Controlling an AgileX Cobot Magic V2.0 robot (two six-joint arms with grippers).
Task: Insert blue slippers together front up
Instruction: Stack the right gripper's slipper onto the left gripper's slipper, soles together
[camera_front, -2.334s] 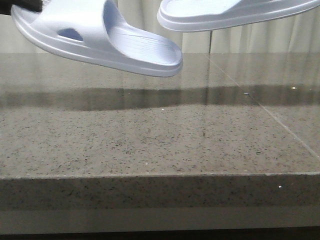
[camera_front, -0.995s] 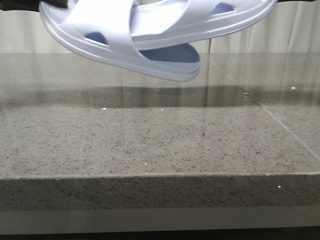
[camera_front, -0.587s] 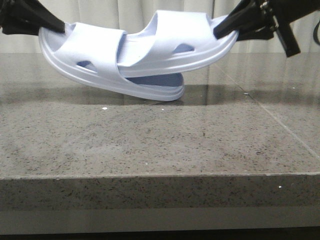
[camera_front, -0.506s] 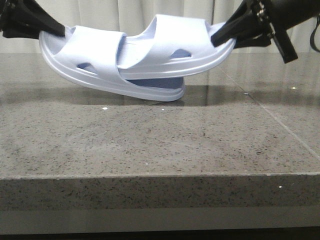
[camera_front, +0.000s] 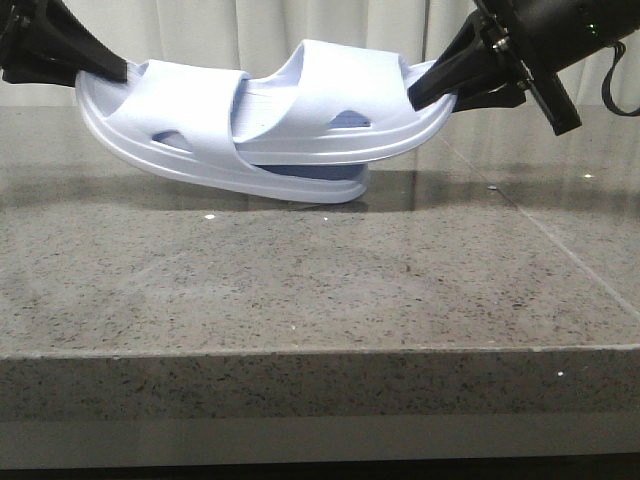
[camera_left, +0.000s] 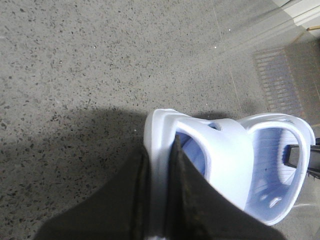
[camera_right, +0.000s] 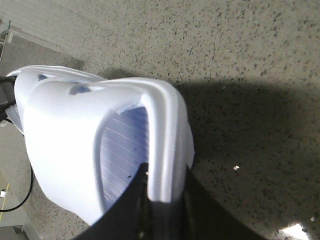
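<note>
Two pale lavender-blue slippers (camera_front: 265, 125), their footbeds lined with fine ridges and shaded a deeper blue inside, contrast with the black left claw (camera_front: 95, 68) and black right claw (camera_front: 435, 85). The bench (camera_front: 320, 290) is grey-brown stone speckled with black and white flecks; cream curtains (camera_front: 260, 25) hang behind.

A speckled grey-brown stone table (camera_front: 300, 290) — polished, glossy toward the back, with a thick front edge and a thin seam running diagonally on the right. Only the heel of the lower slipper (camera_front: 335, 188) rests on it — toe raised.
</note>
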